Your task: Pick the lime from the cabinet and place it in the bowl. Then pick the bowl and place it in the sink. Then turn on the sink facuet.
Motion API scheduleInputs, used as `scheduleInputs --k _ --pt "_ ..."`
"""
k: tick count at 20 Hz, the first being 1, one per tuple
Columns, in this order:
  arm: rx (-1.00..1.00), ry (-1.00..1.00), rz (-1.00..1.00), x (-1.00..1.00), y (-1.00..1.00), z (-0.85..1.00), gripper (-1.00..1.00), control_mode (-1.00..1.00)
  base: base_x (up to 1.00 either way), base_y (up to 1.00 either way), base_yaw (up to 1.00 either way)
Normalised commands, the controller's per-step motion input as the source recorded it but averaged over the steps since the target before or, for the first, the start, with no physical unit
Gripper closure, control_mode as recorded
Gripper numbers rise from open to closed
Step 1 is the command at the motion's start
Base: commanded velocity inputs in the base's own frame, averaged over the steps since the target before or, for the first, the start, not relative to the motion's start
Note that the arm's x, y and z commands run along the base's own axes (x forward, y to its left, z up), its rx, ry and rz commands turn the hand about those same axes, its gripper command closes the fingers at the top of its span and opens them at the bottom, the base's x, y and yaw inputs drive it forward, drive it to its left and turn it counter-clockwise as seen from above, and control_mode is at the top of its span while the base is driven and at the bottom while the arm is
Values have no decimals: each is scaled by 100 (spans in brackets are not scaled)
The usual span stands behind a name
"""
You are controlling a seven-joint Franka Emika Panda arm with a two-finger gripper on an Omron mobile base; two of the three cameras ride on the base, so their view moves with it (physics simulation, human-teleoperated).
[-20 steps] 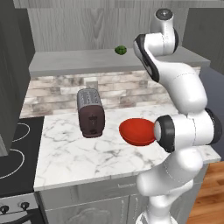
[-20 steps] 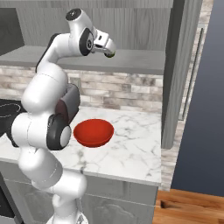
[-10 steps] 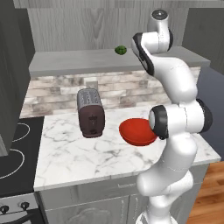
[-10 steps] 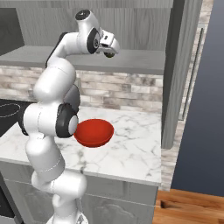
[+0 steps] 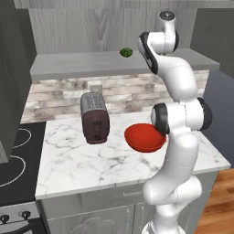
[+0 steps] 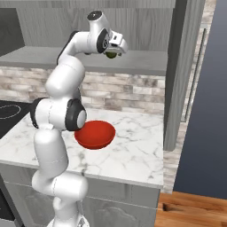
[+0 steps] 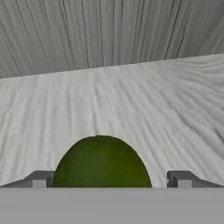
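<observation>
Hand view, hand (image 7: 111,180) straddling lime (image 7: 102,162)

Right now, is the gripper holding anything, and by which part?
Nothing yet. The gripper is open, its fingertips apart on either side of the lime on the cabinet shelf, not touching it.

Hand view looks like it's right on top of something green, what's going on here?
The arm is reaching up to the cabinet shelf for the lime. The gripper is open, a fingertip on each side of the lime, which sits on the shelf board. It is not gripped or lifted yet. The red bowl waits empty on the marble counter below, beside the toaster.
</observation>
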Motion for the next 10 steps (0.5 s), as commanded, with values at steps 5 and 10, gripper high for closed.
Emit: scheduleInputs --k 5,10 --pt "0 1 3 24 -8 -7 100 -100 0 0 0" --pt "0 0 0 -22 0 -2 100 -100 0 0 0"
